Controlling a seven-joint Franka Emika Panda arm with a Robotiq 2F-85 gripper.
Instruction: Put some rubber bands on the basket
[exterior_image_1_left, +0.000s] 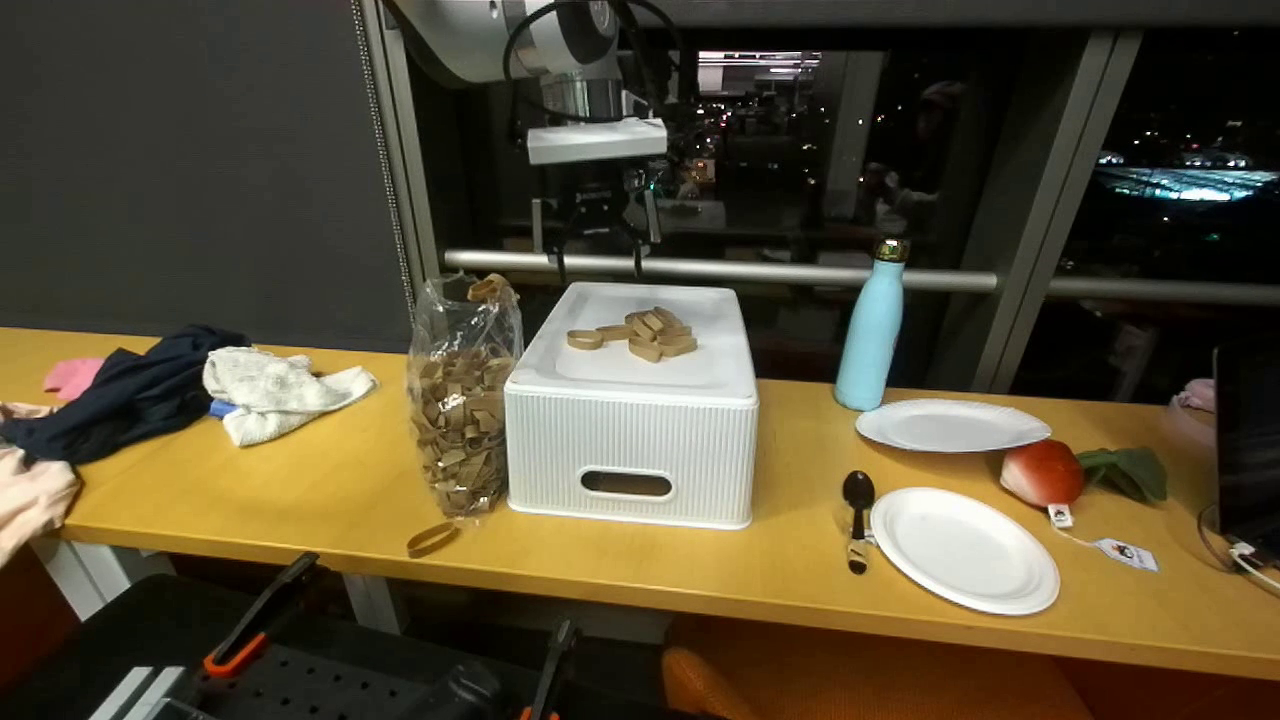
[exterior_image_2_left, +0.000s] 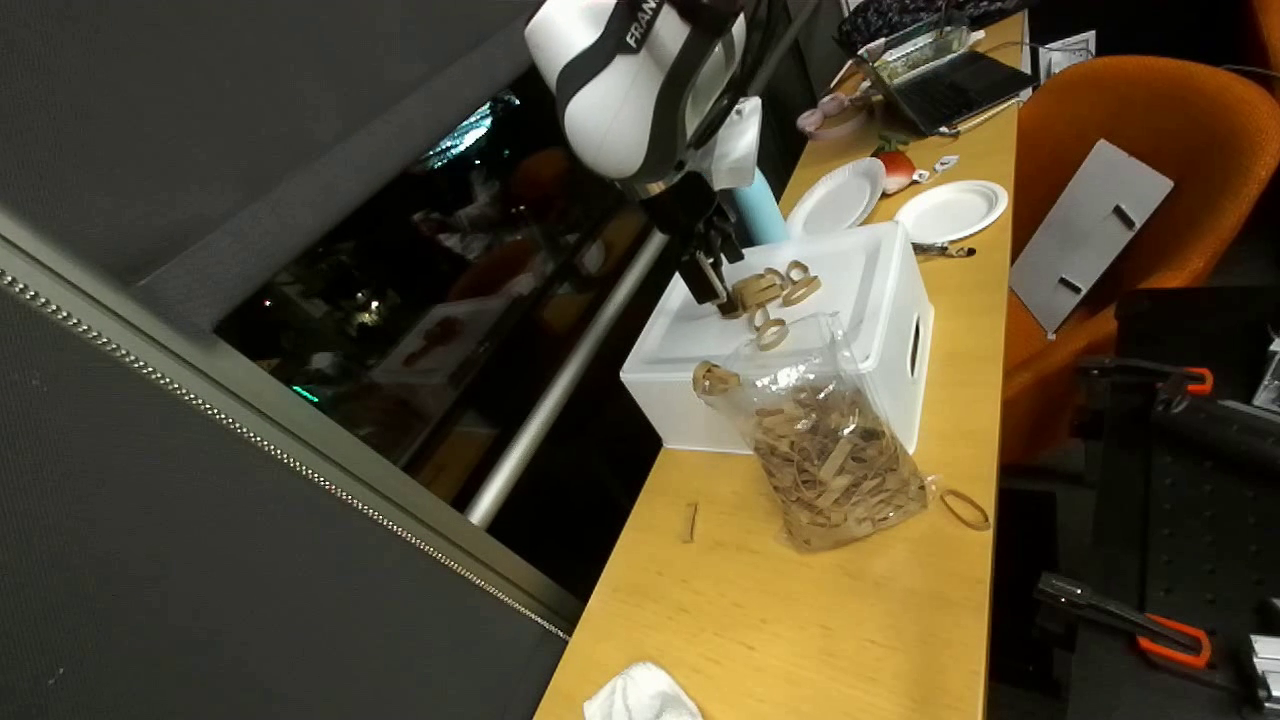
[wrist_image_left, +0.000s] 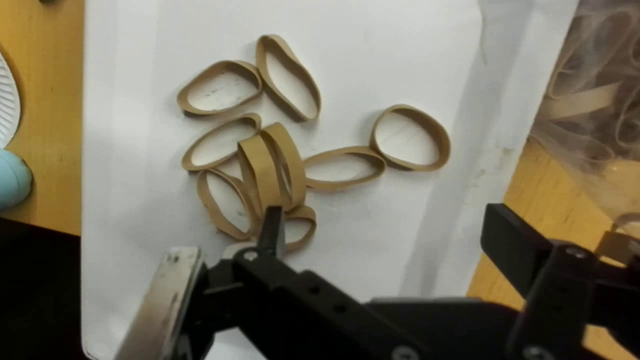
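The basket (exterior_image_1_left: 630, 425) is a white rectangular bin with a slot handle in its ribbed front, standing on the table with a flat top facing up. On that top lie several tan rubber bands (wrist_image_left: 265, 172), partly overlapping, seen in all views. Many more fill a clear bag (exterior_image_2_left: 835, 465) leaning beside the basket, one bunch caught near its mouth. My gripper (wrist_image_left: 385, 220) stands open above the basket top, nothing between its fingers. In the wrist view its left fingertip covers part of a band; contact cannot be told. In an exterior view the gripper (exterior_image_1_left: 600, 268) hangs over the basket's far side.
A single loose band (exterior_image_1_left: 433, 540) lies by the table's front edge. Right of the basket are a blue bottle (exterior_image_1_left: 872, 335), two white plates (exterior_image_1_left: 965, 550), a black spoon (exterior_image_1_left: 858, 520) and a red toy vegetable (exterior_image_1_left: 1042, 473). Cloths (exterior_image_1_left: 285, 385) lie left; a window rail (exterior_image_1_left: 800, 272) runs behind.
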